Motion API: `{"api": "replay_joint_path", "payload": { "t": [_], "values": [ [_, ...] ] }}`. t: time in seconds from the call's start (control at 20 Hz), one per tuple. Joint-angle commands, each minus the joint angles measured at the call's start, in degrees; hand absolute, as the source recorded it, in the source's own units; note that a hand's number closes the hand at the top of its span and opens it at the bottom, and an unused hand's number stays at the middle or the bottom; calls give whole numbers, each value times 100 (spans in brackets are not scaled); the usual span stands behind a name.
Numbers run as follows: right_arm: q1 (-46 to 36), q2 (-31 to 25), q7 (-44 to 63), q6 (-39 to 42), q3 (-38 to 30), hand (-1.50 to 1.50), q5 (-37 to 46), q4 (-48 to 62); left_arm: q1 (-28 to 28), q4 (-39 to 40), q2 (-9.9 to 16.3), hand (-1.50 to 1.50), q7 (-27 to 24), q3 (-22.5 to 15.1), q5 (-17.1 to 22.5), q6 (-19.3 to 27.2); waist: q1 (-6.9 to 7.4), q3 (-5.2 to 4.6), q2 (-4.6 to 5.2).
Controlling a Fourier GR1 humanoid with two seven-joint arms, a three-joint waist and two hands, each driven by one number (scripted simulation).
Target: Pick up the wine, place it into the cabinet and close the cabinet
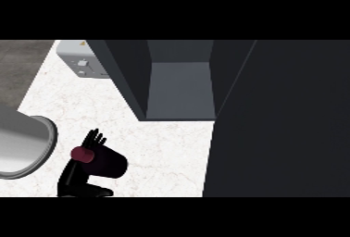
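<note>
The wine bottle (108, 164) is dark with a magenta cap (82, 153) and shows at the lower left on the white marble counter (164, 152). My left hand (74, 179) rises from the lower edge right behind it. The hand's straight fingers (94, 138) point up past the cap, and the bottle hides the palm. Whether the hand touches the bottle I cannot tell. The dark cabinet (181, 88) stands open at the top centre, its grey inside bare. Its door (280, 120) fills the right side. My right hand shows nowhere.
A white appliance with knobs (80, 60) stands at the back left beside the cabinet. A round metal object stands at the left edge. Bare counter stretches between the bottle and the cabinet's opening.
</note>
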Motion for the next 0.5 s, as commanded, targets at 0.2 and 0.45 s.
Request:
{"api": "replay_joint_path", "payload": {
  "t": [0.2, 0.45],
  "values": [
    [532, -40, -118, 231, -18, -150, -282, -557, -461, 1291, -9, -150, -798, 26, -10, -609, -26, 0, 2],
    [163, 13, 48, 111, -140, -150, -251, -363, -499, 1359, -152, -150, -1023, -57, -40, -492, 1, 0, 0]
  ]
}}
